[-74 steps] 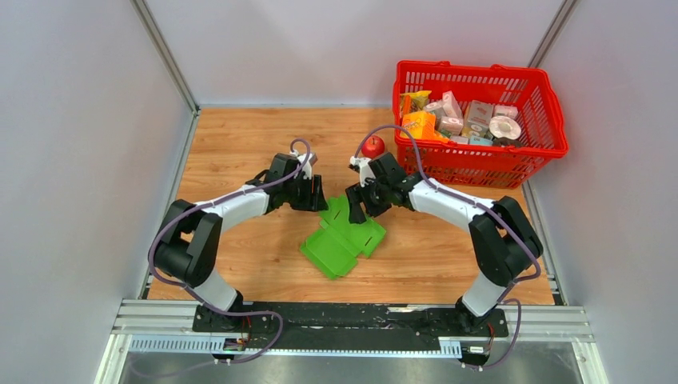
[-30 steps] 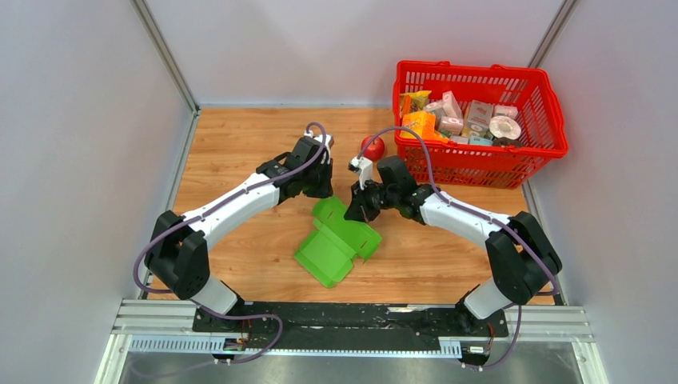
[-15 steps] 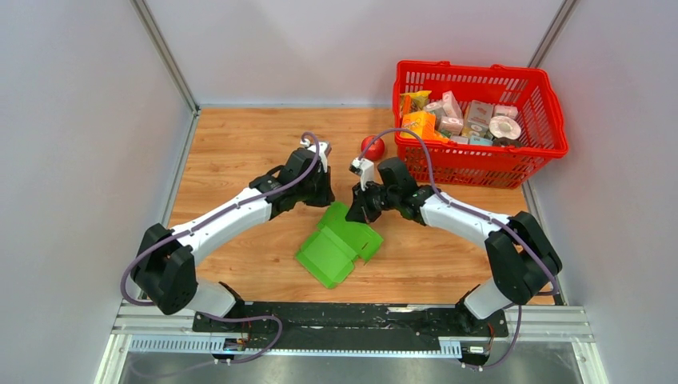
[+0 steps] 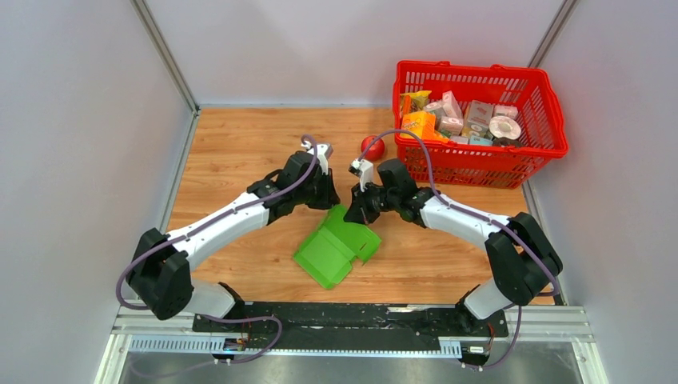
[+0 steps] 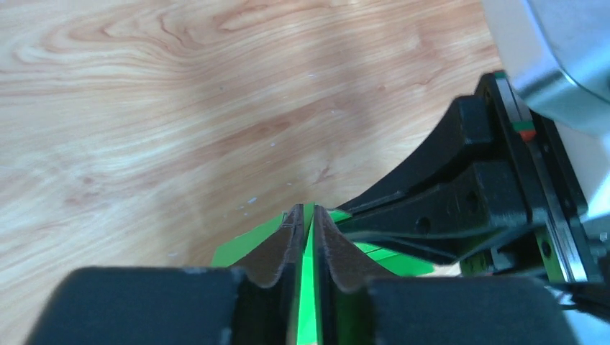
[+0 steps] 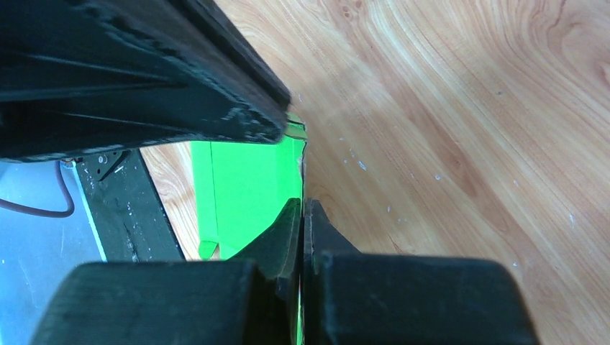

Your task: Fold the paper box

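The paper box is a bright green blank lying partly folded on the wooden table, its far flap raised between the two grippers. My left gripper meets that flap from the left, and the right gripper meets it from the right. In the left wrist view the left gripper pinches a green edge of the paper box between its pads. In the right wrist view the right gripper is shut on the flap's edge, with the paper box spreading out to the left.
A red apple lies just behind the grippers. A red basket holding several small packages stands at the back right. Grey walls close in the table on the left, back and right.
The left arm has stretched further right and brought its gripper closer to the right one. The far flap now stands steeper and the blank looks narrower.
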Controlling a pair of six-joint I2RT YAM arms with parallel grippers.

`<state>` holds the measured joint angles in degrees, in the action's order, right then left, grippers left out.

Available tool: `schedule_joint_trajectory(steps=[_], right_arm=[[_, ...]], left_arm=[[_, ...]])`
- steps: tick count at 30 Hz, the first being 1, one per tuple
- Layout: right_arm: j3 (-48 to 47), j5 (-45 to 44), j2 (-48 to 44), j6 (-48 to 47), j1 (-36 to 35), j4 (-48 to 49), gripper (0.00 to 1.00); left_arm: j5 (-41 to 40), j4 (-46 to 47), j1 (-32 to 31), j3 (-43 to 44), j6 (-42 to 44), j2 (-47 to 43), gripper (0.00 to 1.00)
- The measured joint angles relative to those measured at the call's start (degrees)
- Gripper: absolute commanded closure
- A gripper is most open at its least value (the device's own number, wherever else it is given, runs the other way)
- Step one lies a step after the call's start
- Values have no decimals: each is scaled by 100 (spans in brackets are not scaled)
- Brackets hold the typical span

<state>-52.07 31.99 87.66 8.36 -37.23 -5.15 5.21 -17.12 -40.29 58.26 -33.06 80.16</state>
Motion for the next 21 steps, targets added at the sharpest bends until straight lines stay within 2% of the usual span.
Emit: schedule_joint_trajectory(steps=[2, 5, 7, 12, 21], right_arm=[[0, 4, 0, 2, -11, 39, 100], [0, 4, 0, 4, -11, 87, 100], [0, 15, 0, 13, -9, 122, 100], [2, 155, -9, 26, -11, 160, 100], [70, 507, -203, 46, -9, 380, 100]], left_arm=[[-127, -133, -15, -4, 101, -166, 64], [-282, -387, -22, -4, 341, -546, 52], [-321, -492, -17, -7, 538, -782, 48], [-286, -544, 20, -243, 988, -1237, 51], [-264, -925, 297, -573, 1224, -1239, 66]])
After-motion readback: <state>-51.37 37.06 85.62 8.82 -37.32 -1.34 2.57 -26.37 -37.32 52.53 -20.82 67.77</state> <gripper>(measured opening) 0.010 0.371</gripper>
